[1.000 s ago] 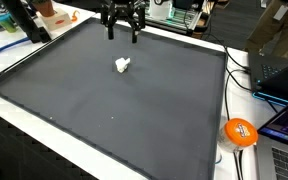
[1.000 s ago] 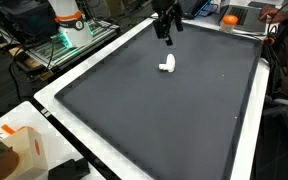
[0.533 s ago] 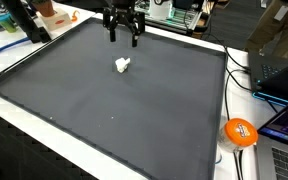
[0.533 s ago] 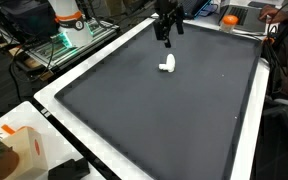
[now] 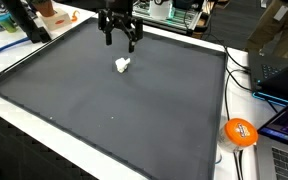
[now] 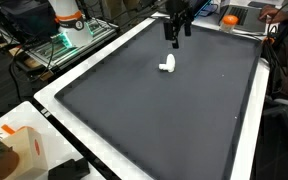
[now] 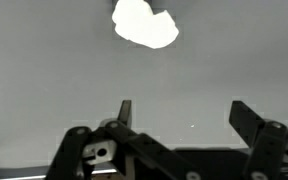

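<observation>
The end effector (image 5: 121, 43) hangs spread wide and empty just beyond the small white lump (image 5: 123, 66) on the dark worktop (image 5: 134, 110); the lump looks light, soft and crushable, best pinched gently across its middle.

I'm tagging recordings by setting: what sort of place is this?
Most likely a lab or office workbench: a laptop and loose cables lie beside the dark mat, and a rack of electronics stands nearby.

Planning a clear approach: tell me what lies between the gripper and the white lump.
Nothing but bare dark mat; the wrist view shows that stretch empty between the open gripper and the white lump.
</observation>
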Robot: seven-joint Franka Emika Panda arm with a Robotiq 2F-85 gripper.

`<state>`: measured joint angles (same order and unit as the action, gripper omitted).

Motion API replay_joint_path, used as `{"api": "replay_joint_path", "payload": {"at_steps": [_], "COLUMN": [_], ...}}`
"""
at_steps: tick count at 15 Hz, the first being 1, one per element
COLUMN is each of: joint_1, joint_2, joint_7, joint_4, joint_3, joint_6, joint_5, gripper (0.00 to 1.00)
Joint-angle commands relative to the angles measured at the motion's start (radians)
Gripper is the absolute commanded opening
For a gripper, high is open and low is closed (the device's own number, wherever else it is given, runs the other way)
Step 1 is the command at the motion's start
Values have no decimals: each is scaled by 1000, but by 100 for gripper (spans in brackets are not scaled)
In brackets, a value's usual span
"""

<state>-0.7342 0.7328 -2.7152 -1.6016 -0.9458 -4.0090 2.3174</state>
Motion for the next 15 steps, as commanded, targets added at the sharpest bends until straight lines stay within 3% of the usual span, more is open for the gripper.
{"api": "replay_joint_path", "payload": {"at_steps": [1,2,3,4,5,6,7,8,10,12,15], "joint_1": [23,-55,-52,10,-64,-65,-15,-69,-46,-56,-39], "joint_2": [105,196,211,171,267,283,192,237,235,249,250], "joint_7": [-141,-10,-5,-128,-8,-6,-114,-7,-58,-22,-39], "joint_4": [145,111,130,202,155,168,181,88,127,93,101], "joint_3": [-7,-179,-186,-69,-242,-254,-95,-198,-142,-158,-126], "joint_6": [-101,-171,-194,-185,-258,-285,-211,-214,-219,-220,-220], "joint_5": [49,-121,-130,15,-148,-154,17,-74,-7,-21,13], "gripper": [100,100,100,100,100,100,100,100,100,100,100]}}
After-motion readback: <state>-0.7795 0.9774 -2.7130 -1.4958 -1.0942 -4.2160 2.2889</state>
